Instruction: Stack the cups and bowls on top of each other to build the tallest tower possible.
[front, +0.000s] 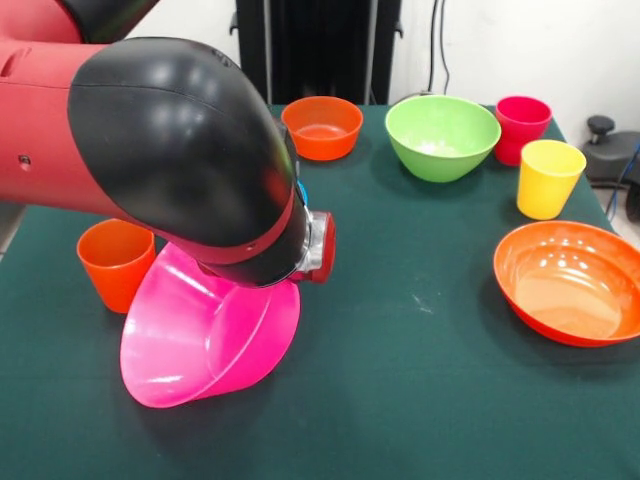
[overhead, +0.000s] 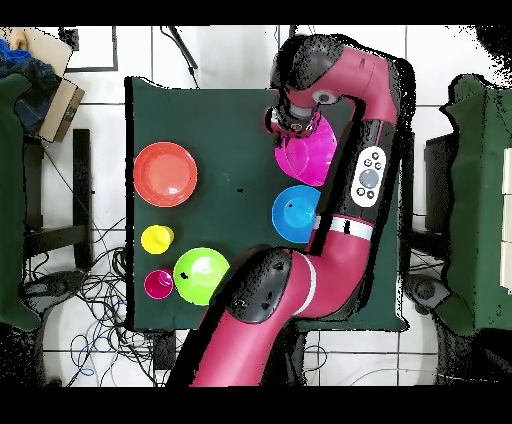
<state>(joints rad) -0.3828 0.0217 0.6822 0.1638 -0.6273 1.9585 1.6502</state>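
The large pink bowl (front: 200, 340) hangs tilted from my gripper, with its far side raised under my arm. In the overhead view my gripper (overhead: 285, 122) is at the pink bowl's (overhead: 310, 152) edge, and its grip is hidden. In the front view the arm's black wrist (front: 190, 150) hides part of the gripper. An orange cup (front: 115, 262) stands upright right beside the pink bowl. A blue bowl (overhead: 296, 210) sits next to the pink one, apart from it. A small orange bowl (front: 322, 127), a green bowl (front: 442, 135), a red cup (front: 522, 128), a yellow cup (front: 548, 177) and a large orange bowl (front: 570, 282) stand apart on the green table.
All things rest on a dark green tablecloth (front: 400, 380). My arm (overhead: 370, 180) lies along the table's side above the blue bowl. A cardboard box (overhead: 55, 100) and cables lie off the table.
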